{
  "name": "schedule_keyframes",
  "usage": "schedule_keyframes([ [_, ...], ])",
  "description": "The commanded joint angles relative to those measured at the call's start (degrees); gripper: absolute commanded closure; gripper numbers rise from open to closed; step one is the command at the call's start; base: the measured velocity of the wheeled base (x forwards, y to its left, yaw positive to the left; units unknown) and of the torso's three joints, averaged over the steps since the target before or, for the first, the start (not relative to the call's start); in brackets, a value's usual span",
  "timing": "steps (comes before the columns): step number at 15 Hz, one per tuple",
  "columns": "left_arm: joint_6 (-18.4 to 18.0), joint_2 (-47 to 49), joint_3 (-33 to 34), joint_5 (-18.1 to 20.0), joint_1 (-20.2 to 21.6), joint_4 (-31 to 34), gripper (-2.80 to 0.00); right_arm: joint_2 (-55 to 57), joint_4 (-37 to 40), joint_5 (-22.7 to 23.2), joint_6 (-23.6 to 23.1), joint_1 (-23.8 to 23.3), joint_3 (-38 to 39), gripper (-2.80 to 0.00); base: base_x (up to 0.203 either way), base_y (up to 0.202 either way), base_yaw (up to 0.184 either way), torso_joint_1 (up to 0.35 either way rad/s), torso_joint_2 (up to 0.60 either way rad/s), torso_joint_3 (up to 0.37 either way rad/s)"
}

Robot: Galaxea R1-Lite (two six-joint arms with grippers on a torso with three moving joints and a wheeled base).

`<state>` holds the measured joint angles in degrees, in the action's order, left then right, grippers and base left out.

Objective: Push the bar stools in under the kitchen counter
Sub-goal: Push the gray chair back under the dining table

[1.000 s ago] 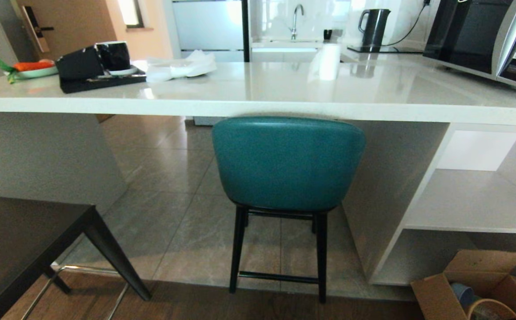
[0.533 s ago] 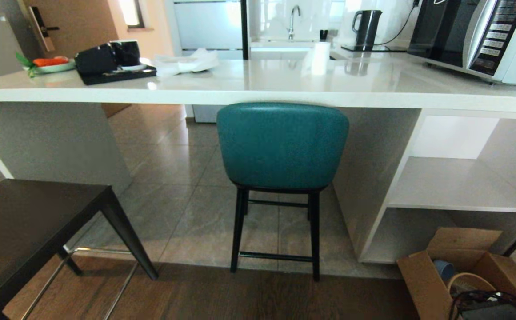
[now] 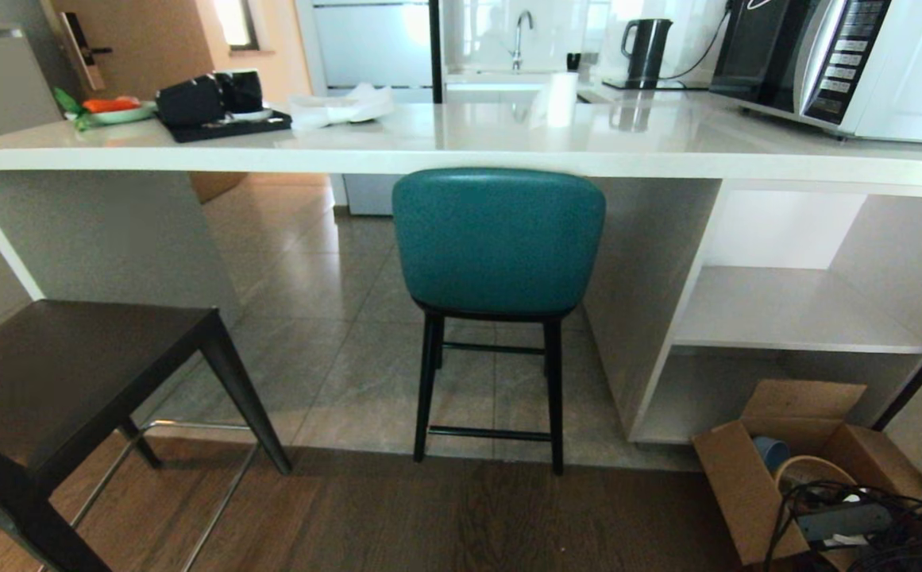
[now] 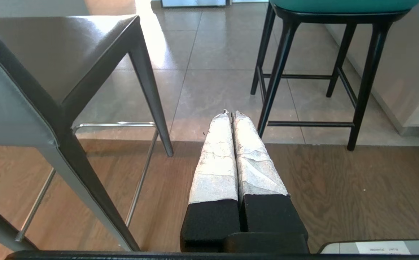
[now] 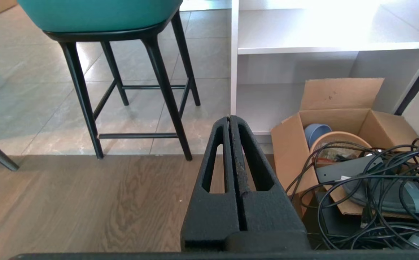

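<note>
Both arms hang low over the wood floor: left gripper (image 4: 232,115) and right gripper (image 5: 230,118) pressed together, empty. The cardboard box (image 3: 746,485) holds a blue cup (image 5: 315,132) and cables (image 5: 379,187). The teal stool (image 3: 499,238) stands tucked under the kitchen counter (image 3: 429,151); the grey stool (image 3: 71,373) stands outside it.

Glossy white counter (image 3: 445,151); teal leather stool (image 3: 499,238)

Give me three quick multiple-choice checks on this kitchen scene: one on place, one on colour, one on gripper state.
1. Where is the teal stool?
A. Tucked against the counter edge
B. Lying on the floor
C. On top of the counter

2. What colour are the teal stool's legs?
A. White
B. Black
C. Chrome

3. How is the left gripper?
A. Wide open
B. Holding a cup
C. Shut, empty

Answers: 1 A, its back sits just under the slab edge. 2 B, thin black legs show. 3 C, the fingers meet with nothing between.
</note>
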<state>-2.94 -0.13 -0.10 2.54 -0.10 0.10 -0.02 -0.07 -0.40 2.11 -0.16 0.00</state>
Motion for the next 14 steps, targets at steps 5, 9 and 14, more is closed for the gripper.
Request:
schedule_keyframes([
  [5, 0.0, 0.1, 0.0, 0.0, 0.0, 0.0, 0.0, 0.1, 0.0, 0.1, 0.0, 0.0, 0.0, 0.0, 0.001, 0.0, -0.013, 0.001, 0.0, 0.0],
  [9, 0.0, 0.1, 0.0, 0.0, 0.0, 0.0, 0.0, 0.1, 0.0, 0.1, 0.0, 0.1, 0.0, 0.0, 0.003, 0.006, -0.127, 0.001, 0.0, 0.002],
  [14, 0.5, 0.1, 0.0, 0.0, 0.0, 0.0, 0.0, 0.1, 0.0, 0.1, 0.0, 0.1, 0.0, 0.0, 0.002, 0.002, -0.019, 0.001, 0.0, 0.0],
])
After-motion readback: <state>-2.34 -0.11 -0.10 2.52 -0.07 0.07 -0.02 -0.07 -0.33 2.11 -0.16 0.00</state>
